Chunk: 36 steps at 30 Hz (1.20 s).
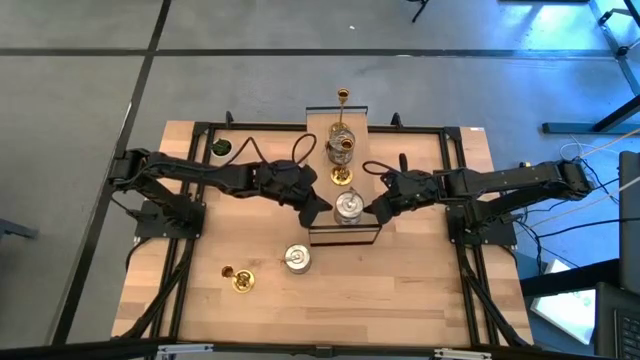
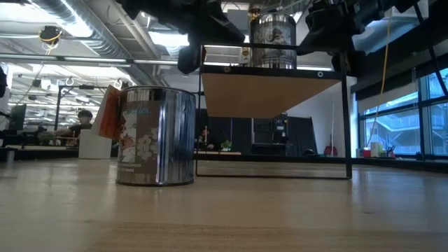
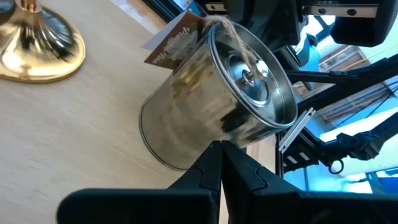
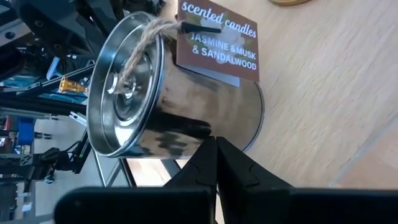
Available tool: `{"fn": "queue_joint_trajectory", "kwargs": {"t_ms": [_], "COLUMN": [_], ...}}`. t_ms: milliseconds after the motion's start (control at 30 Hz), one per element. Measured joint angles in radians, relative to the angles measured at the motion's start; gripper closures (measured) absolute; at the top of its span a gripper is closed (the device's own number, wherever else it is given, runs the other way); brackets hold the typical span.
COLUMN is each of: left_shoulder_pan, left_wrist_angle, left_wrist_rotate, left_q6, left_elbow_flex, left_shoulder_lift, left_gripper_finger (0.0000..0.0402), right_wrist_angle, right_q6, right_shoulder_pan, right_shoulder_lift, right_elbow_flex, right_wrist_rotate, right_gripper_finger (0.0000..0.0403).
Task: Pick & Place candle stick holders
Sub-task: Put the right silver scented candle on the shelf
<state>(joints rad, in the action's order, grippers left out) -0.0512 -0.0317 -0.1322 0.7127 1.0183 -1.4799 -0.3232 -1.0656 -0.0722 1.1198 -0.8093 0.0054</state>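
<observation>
High view: both hands closed, flanking one silver holder on the raised shelf.

Left to right on the counter (image 1: 420, 290): a brass holder (image 1: 240, 281) stands upright near the front left, a silver tin holder (image 1: 297, 259) stands just beside it, and the left hand (image 1: 322, 208), fingers pinched together on nothing, sits against the left side of the silver holder (image 1: 348, 206) at the front of the shelf (image 1: 345, 238). Behind that holder stand a brass one (image 1: 341, 175), a silver tin one (image 1: 341, 146) and another brass one (image 1: 343, 97) at the far end. The right hand (image 1: 373, 208), likewise closed and empty, flanks the same tin. I judge the step is a two-sided nudge or approach; next, both hands must stay closed and move the tin between them.
</observation>
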Motion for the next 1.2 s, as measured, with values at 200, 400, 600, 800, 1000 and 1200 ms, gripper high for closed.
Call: {"fn": "queue_joint_trajectory", "kwargs": {"t_ms": [200, 400, 600, 800, 1000, 1200], "left_shoulder_pan": [-0.017, 0.001, -0.006, -0.003, -0.005, -0.012], "left_wrist_angle": [-0.002, -0.003, -0.057, -0.114, -0.117, -0.118], "left_wrist_rotate": [-0.064, -0.091, -0.131, -0.139, -0.135, -0.134], "left_q6": [0.001, 0.006, 0.016, 0.043, 0.042, 0.036], "left_elbow_flex": [0.0, 0.0, 0.0, 0.0, 0.0, 0.0], "left_shoulder_lift": [0.0, -0.003, -0.047, -0.094, -0.096, -0.096], "left_gripper_finger": [0.04, 0.04, 0.04, 0.04, 0.04, 0.04], "right_wrist_angle": [0.02, 0.019, 0.019, 0.018, 0.02, 0.028], "right_q6": [0.0, -0.002, 0.004, 0.011, 0.033, 0.052], "right_shoulder_pan": [0.001, -0.002, 0.008, 0.019, 0.042, 0.064], "right_shoulder_lift": [0.0, 0.0, 0.0, 0.0, 0.0, 0.019], "right_elbow_flex": [0.0, 0.0, 0.0, 0.0, 0.0, -0.001], "right_wrist_rotate": [-0.014, -0.062, -0.061, -0.061, -0.059, -0.059], "right_gripper_finger": [0.0401, 0.0401, 0.0401, 0.0401, 0.0401, 0.0401]}}
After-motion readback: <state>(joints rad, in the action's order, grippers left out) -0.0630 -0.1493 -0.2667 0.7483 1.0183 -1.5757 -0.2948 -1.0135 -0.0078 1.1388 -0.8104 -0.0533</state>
